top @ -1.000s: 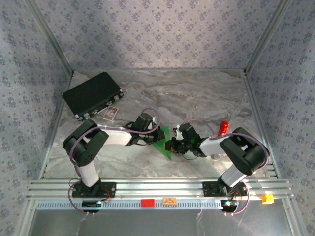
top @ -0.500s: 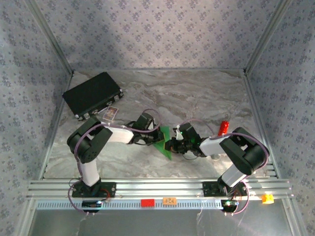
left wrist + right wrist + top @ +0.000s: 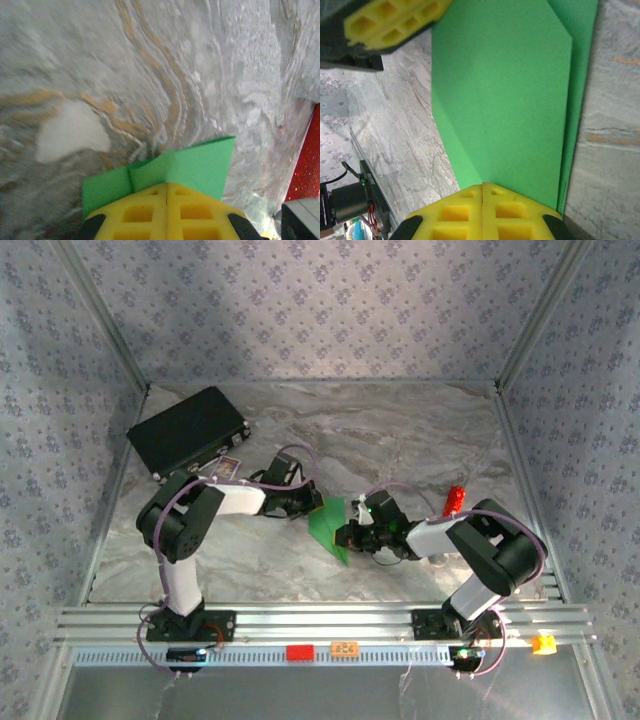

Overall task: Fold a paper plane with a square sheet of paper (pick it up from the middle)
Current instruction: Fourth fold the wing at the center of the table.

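The square sheet of paper (image 3: 328, 525) is bright green, folded into a smaller pointed shape, and lies on the marble table between the two arms. My left gripper (image 3: 311, 506) is shut, its yellow fingertips resting on the sheet's far left edge; folded layers (image 3: 195, 165) stick out beyond them. My right gripper (image 3: 346, 537) is shut too, its tips pressed on the sheet's near right edge, and the green face (image 3: 505, 95) spreads out ahead of it. In the right wrist view the left gripper's fingers (image 3: 395, 20) sit at the paper's far corner.
A black rectangular case (image 3: 188, 430) lies at the back left with a small card (image 3: 226, 469) beside it. A small red cylinder (image 3: 456, 498) stands behind the right arm's forearm and shows as a red edge (image 3: 305, 150). Metal rails (image 3: 320, 620) border the table's near edge.
My left gripper has slid away from the near side toward the back along the paper's left edge, uncovering more of the green sheet. The right gripper has stayed put.
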{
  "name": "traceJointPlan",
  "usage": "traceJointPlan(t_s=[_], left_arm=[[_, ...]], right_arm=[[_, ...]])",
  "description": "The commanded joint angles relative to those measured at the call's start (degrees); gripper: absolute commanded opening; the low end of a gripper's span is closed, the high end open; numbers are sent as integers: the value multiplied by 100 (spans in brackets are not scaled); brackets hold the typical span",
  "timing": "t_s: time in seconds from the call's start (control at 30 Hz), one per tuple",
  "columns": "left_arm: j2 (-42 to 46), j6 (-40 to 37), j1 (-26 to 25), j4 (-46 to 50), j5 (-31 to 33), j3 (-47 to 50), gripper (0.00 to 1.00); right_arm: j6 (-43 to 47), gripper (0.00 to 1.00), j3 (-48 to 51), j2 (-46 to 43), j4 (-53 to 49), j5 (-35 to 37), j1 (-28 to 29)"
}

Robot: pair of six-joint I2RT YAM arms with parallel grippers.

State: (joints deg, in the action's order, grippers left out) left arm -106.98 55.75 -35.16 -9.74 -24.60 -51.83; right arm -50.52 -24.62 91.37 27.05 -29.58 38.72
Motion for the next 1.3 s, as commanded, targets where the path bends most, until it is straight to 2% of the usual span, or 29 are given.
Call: traceJointPlan(t_s=[0.0,0.27,0.67,0.9,1.0,1.27], left_arm=[[-129,-212,247,296,361,-191,0],[68,-298,293,598,336,-453,0],[977,-362,-25,394,473,170,4],[502,-304,-357,-121,-282,104,4],[303,-210,-401,-229,-215,121,4],[-49,-300,-348,431,39,-59,1]], right_arm=[[196,0,322,161,-1059,90,-46],[428,0,307,148,-1215,-107,-158],[515,0,256,136,-1313,-181,-308],[493,0,265,114,-1315,-158,-314],[477,0,262,83,-1316,-157,-318],[384,0,33,-235,-1462,-231,-264]])
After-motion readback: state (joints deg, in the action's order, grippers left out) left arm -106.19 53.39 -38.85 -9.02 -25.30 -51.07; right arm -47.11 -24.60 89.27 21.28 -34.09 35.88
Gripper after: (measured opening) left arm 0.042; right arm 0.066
